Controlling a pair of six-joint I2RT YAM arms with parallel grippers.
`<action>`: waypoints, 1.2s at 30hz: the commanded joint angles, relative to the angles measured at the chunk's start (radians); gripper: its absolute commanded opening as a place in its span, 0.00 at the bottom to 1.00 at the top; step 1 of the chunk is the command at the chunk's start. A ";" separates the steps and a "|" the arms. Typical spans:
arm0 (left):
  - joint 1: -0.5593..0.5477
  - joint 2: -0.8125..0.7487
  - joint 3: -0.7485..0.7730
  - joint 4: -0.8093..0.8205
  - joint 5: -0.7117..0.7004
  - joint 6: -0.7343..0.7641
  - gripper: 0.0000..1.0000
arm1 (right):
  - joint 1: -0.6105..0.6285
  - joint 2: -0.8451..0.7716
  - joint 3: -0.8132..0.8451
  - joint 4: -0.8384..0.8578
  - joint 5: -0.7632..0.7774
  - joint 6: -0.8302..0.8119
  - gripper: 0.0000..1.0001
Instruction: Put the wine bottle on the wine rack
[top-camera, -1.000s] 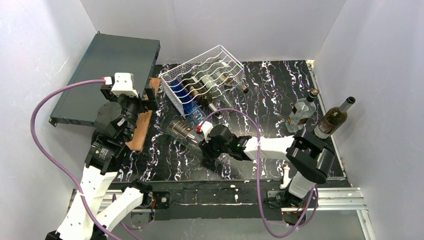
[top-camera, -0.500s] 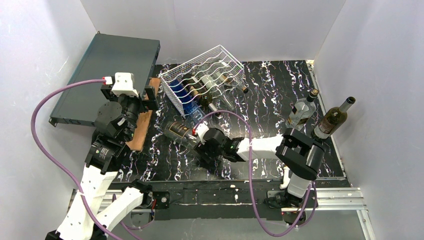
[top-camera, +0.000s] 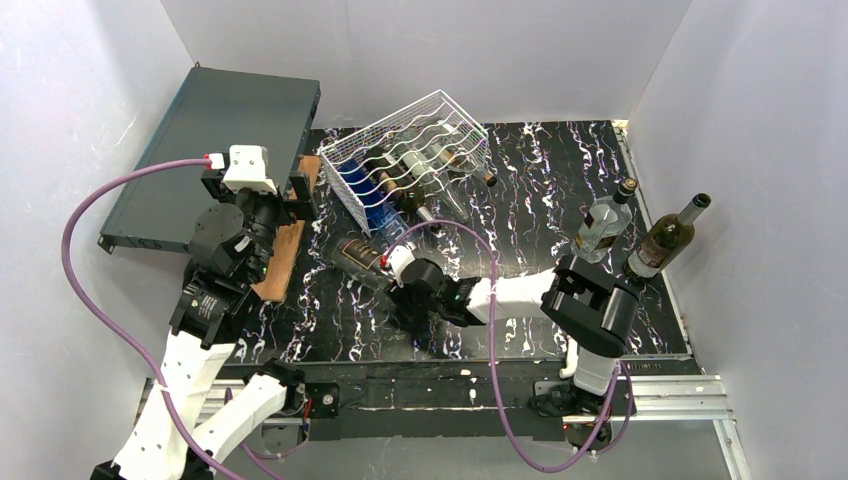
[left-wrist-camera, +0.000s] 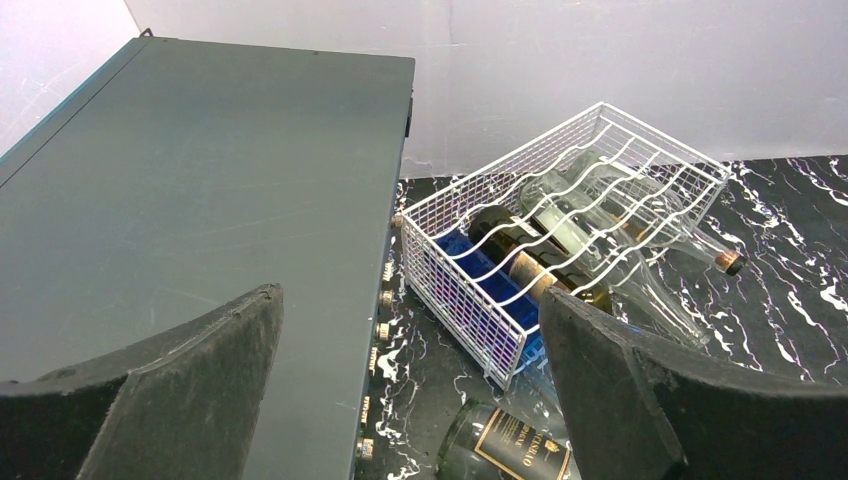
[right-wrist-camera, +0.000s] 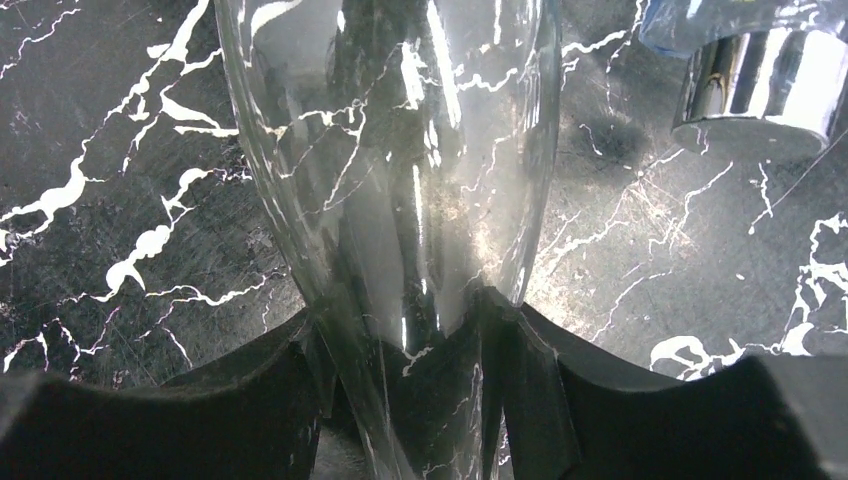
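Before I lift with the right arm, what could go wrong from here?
1. The right gripper pinches the clear bottle on its smooth taper; it may slip or swing down.
2. The right elbow sits near two upright bottles; a swing could topple them.
3. The wine rack already holds stored bottles; pushing in might shove it.

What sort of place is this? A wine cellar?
Probably a robot test booth, not a cellar: plain white walls box in a marble-patterned table, two robot arms are bolted at its edge, and the wine rack and bottles look like practice props.
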 joint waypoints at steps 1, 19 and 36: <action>0.000 -0.006 -0.009 0.028 -0.018 0.008 0.99 | -0.006 -0.019 -0.067 -0.115 0.090 0.026 0.01; 0.000 -0.006 -0.011 0.030 -0.022 0.006 0.99 | -0.169 -0.190 0.077 -0.112 -0.571 0.527 0.01; -0.001 -0.006 -0.010 0.029 -0.015 0.003 0.99 | -0.231 -0.335 0.071 -0.046 -0.656 0.608 0.01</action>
